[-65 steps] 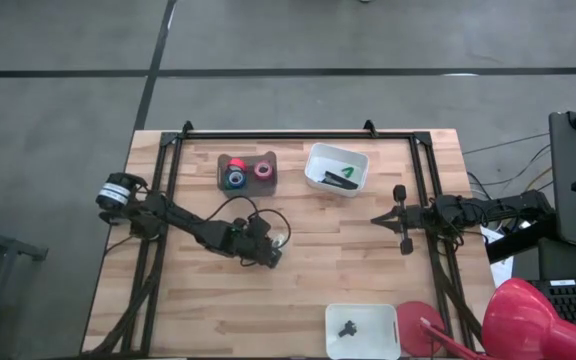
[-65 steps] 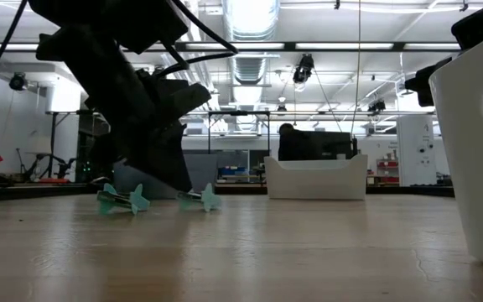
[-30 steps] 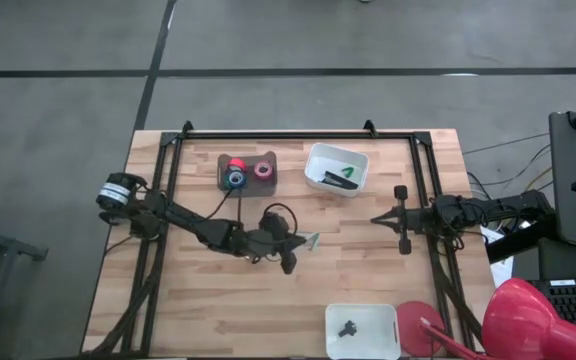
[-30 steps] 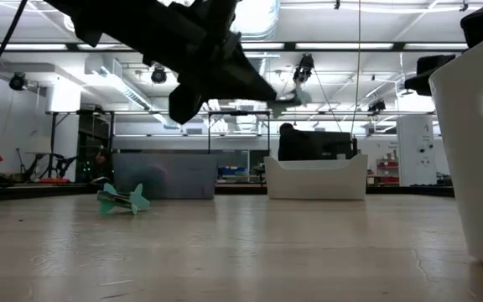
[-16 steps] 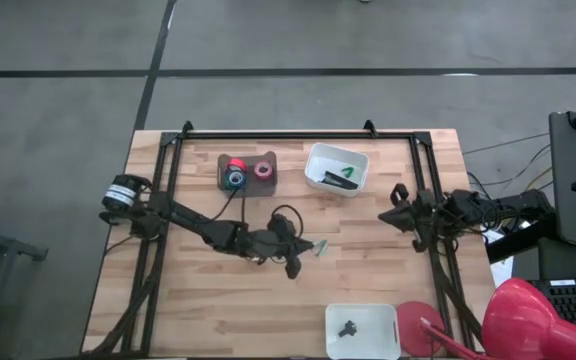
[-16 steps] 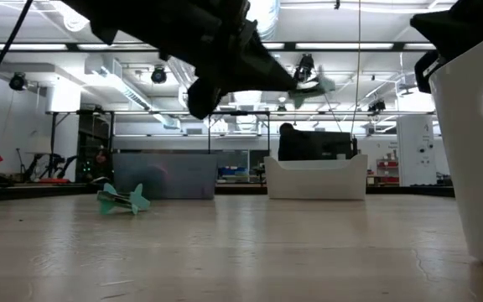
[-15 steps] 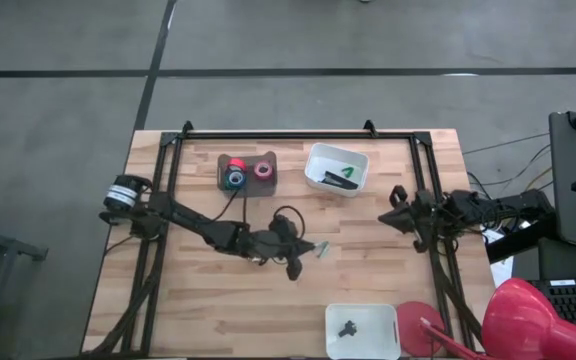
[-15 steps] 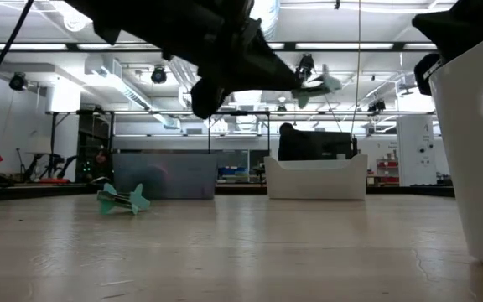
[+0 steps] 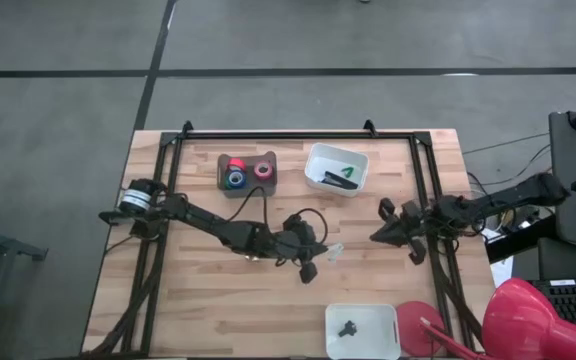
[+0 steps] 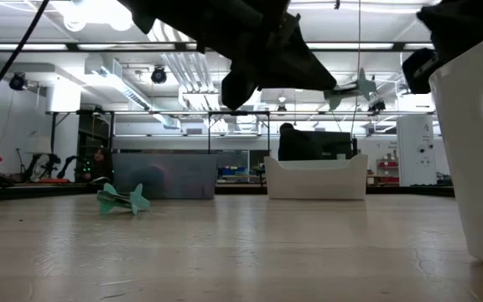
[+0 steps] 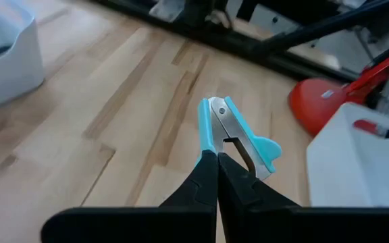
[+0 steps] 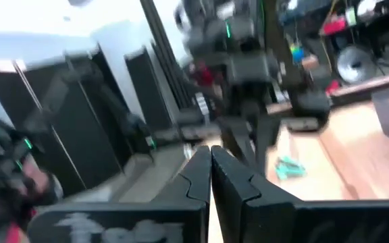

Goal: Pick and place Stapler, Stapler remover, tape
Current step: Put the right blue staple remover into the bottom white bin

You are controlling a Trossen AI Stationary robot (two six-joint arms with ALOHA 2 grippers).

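While the teal staple remover (image 11: 229, 138) hangs pinched in your left pincer (image 9: 320, 256) above mid-tabletop (image 9: 218, 300), hold it out there for the right pincer to take, and release only once the right has gripped it. Your right pincer (image 9: 378, 237), closed on nothing, approaches from three o'clock; let it come in.

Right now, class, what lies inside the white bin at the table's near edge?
One small dark object lies on the floor of the white bin; it looks like a staple remover, but the shape is too small to be sure. Nothing else shows inside.
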